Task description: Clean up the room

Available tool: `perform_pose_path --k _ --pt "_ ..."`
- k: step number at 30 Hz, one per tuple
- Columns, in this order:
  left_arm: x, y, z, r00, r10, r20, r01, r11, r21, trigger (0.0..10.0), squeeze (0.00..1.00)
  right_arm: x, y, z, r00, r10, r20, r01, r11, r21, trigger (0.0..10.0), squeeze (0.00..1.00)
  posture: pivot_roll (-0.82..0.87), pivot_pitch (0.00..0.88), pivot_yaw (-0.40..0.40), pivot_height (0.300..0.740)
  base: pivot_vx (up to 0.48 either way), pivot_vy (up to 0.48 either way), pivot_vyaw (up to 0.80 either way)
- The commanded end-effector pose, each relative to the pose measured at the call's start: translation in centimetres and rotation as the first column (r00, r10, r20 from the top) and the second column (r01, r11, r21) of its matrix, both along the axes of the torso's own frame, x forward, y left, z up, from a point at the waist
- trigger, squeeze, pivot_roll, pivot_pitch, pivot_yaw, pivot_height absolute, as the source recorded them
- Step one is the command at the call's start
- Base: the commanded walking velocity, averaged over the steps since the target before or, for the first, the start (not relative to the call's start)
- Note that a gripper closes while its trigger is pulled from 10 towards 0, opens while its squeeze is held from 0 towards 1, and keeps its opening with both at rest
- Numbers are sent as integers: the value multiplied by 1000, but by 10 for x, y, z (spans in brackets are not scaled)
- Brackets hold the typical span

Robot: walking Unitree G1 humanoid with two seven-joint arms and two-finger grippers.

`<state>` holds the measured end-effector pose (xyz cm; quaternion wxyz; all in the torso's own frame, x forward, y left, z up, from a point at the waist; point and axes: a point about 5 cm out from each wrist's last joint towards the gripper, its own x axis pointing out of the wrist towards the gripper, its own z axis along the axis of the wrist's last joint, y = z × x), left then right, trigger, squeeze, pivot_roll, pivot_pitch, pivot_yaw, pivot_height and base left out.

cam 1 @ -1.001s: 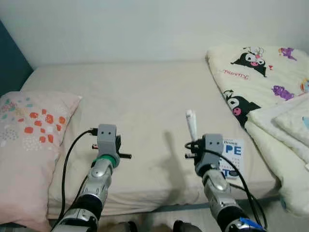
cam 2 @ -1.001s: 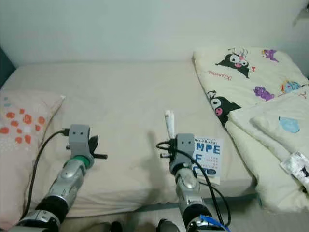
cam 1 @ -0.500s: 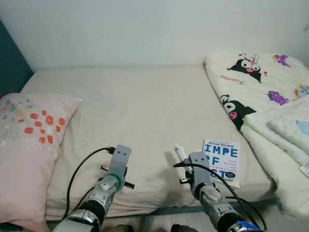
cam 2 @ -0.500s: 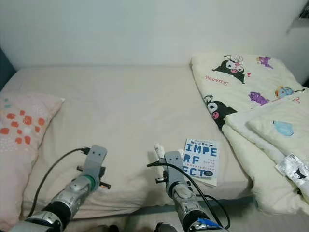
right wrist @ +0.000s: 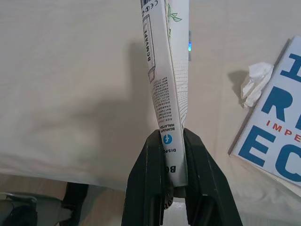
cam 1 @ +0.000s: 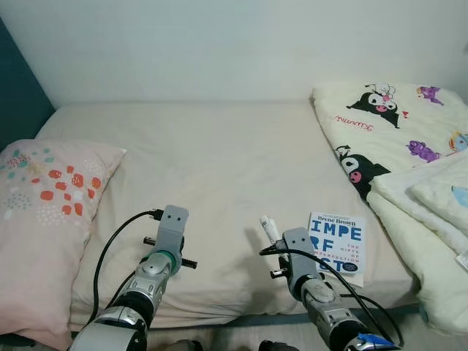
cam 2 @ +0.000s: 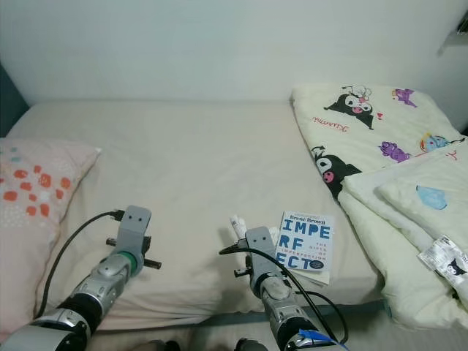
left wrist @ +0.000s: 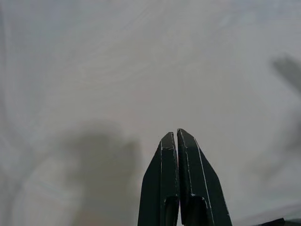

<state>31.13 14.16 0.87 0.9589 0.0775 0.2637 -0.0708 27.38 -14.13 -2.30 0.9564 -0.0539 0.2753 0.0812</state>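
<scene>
1. Since 1 s ago, right gripper [right wrist: 168, 141] has come down w/ the white tube [right wrist: 167, 70], low over the bed [cam 1: 219, 146] beside the book [cam 1: 335, 240].
2. Tube clamped at one end; looks light, soft, squashy, so hold gently.
3. Left gripper [left wrist: 178, 136] closed, empty.

Cut off and covered

The white tube [right wrist: 165, 70] runs past the wrist picture's edge; the book [cam 1: 337, 241] has its near corner behind the right arm, and the pillow [cam 1: 44, 219] is cropped.
</scene>
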Motion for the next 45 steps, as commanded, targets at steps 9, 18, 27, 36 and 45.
perform_pose_path --k 9,18,27,36,45 --pt "15 -10 20 992 -83 91 81 997 17 10000 0 -6 -8 -3 999 -39 25 39 999 1 10000 0 62 0 60 740 0 0 0" --pt "12 -4 15 998 -20 53 23 998 -65 10000 0 -4 -7 -1 999 -35 34 35 999 6 10000 0 74 0 60 740 0 0 0" --pt "-5 5 -4 998 66 1 -65 995 -80 10000 0 -1 -9 3 997 -49 58 48 999 18 10000 0 79 0 43 740 0 0 0" --pt "-23 21 -22 983 167 -77 -174 980 -96 10000 0 2 -4 4 996 -57 61 56 998 27 10000 0 73 0 46 740 0 0 0" --pt "-47 14 -43 975 151 -163 -168 981 -96 10000 0 7 1 9 994 -67 89 63 997 43 10000 0 81 0 40 740 0 0 0"
